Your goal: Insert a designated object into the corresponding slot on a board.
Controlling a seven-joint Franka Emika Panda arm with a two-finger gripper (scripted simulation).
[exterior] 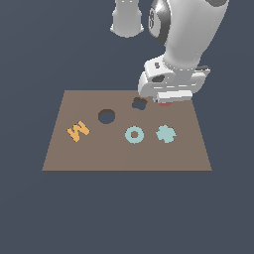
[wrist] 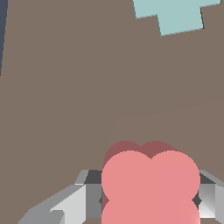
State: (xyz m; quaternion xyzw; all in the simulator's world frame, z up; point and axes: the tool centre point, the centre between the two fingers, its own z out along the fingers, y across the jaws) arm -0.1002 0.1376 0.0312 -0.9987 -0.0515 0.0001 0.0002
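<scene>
Two dark cutouts mark the brown board [exterior: 99,154] in the exterior view: a round hole [exterior: 106,116] and the lobed slot [exterior: 140,103] at frame centre. The gripper [exterior: 165,102] sits just right of the slot, a sliver of the pink block [exterior: 165,104] visible beneath it. Lower on the board lie an orange M piece [exterior: 78,131], a teal ring [exterior: 134,134] and a teal cross [exterior: 166,134].

In the wrist view, the pink block [wrist: 148,183] fills the lower centre, clamped between the grey fingers [wrist: 70,203]. The teal cross [wrist: 175,15] shows at the upper right.
</scene>
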